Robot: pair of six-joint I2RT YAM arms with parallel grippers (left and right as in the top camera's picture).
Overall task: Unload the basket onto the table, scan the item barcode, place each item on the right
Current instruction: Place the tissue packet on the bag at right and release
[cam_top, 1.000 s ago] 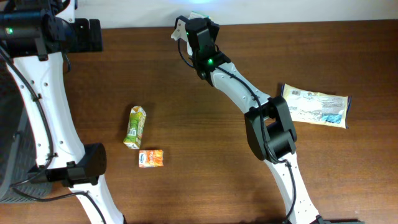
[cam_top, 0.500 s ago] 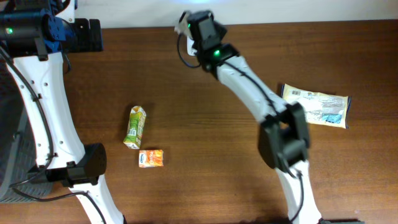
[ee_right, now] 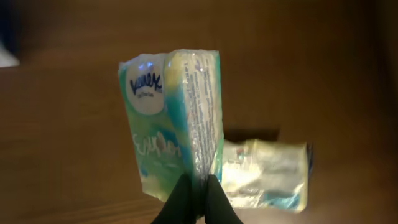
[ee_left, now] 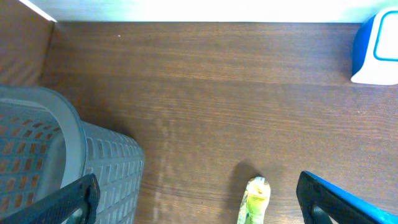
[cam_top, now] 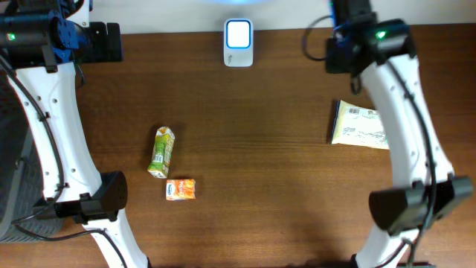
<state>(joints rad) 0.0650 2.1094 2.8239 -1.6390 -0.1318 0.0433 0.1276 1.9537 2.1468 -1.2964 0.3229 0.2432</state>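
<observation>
Pinching the tissue pack (ee_right: 177, 118) aloft, the right gripper (ee_right: 198, 182) is carrying it away from the twelve o'clock scanner (cam_top: 238, 43).

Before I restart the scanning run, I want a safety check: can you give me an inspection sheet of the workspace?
surface: brown wooden table, no spills seen.
job's things: scanner at the far edge; Kleenex pack held upright; flat tissue pack lying on the table.
clutter: green carton and orange carton, close together.
tools: left tool open, empty; right tool shut on the Kleenex pack.
cables: black cable looping beside the right arm.
surroundings: grey basket at the table's left.
</observation>
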